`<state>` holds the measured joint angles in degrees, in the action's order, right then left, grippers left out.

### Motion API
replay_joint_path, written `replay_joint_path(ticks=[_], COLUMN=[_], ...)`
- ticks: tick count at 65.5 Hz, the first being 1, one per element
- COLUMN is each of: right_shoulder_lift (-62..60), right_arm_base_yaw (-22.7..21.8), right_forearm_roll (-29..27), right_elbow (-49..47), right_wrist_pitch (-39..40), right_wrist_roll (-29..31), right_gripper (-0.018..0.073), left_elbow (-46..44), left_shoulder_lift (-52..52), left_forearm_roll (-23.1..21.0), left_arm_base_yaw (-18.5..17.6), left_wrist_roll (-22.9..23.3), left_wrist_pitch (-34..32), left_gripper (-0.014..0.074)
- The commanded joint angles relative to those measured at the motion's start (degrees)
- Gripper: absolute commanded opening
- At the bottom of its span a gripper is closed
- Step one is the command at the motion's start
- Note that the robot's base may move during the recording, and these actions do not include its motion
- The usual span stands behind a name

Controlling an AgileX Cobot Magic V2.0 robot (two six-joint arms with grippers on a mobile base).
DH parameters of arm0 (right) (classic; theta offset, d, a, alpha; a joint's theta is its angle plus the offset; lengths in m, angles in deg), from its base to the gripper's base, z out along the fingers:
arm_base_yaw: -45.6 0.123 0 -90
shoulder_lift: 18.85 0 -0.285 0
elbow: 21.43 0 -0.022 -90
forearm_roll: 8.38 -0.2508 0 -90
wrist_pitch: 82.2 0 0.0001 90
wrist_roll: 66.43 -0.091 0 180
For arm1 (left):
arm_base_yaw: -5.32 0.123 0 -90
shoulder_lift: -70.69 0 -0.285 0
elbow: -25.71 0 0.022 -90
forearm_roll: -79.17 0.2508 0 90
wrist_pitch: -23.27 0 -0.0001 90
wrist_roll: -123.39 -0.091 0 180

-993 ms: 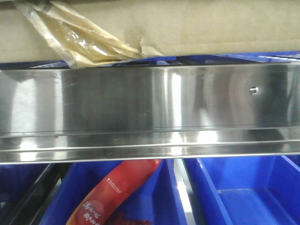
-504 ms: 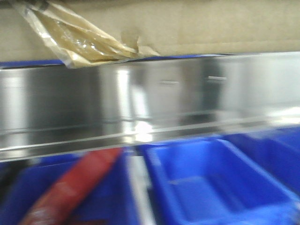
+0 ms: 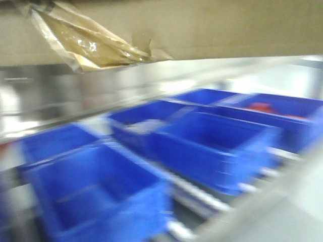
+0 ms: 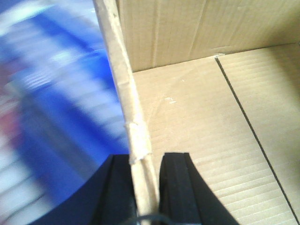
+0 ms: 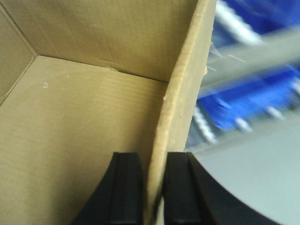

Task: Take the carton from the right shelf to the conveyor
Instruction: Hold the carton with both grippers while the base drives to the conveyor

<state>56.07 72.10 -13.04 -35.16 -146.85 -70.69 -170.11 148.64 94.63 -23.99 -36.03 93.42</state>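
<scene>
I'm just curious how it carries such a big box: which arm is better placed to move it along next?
Neither alone, probably. The left gripper pinches one wall of the carton, the right gripper pinches another; both look equally set, so they should carry it together.

Your left pincer (image 4: 144, 191) is clamped on a side wall of the carton (image 4: 201, 122). One black finger (image 4: 174, 187) sits inside the carton and the other outside, both pressed flat against the cardboard. Your right pincer (image 5: 152, 190) grips a second wall of the carton the same way (one finger (image 5: 125, 187) inside, its mate outside), jaws closed down to the wall's thickness. Each wrist looks along the top edge of the wall it holds.
</scene>
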Motion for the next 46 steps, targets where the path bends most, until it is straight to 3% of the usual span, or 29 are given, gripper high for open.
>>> replay_joint_path(ticks=[1, 46], right_shoulder_lift=[-0.89, -0.89], right_arm_base_yaw=[-0.01, -0.01], right_forearm_roll=[0.16, 0.16], right_elbow=[-0.4, -0.4], right_wrist_pitch=[2.54, 2.54], right_wrist_roll=[1.22, 1.22], right_gripper=[-0.0074, -0.0074], left_elbow=[-0.23, -0.23], left_shoulder_lift=[-0.84, -0.84], left_forearm_roll=[0.78, 0.78], left_arm_base_yaw=[-0.31, -0.31], left_wrist_roll=[-0.41, -0.41], left_wrist_pitch=[-1.34, -1.34], left_gripper=[-0.0009, -0.0009])
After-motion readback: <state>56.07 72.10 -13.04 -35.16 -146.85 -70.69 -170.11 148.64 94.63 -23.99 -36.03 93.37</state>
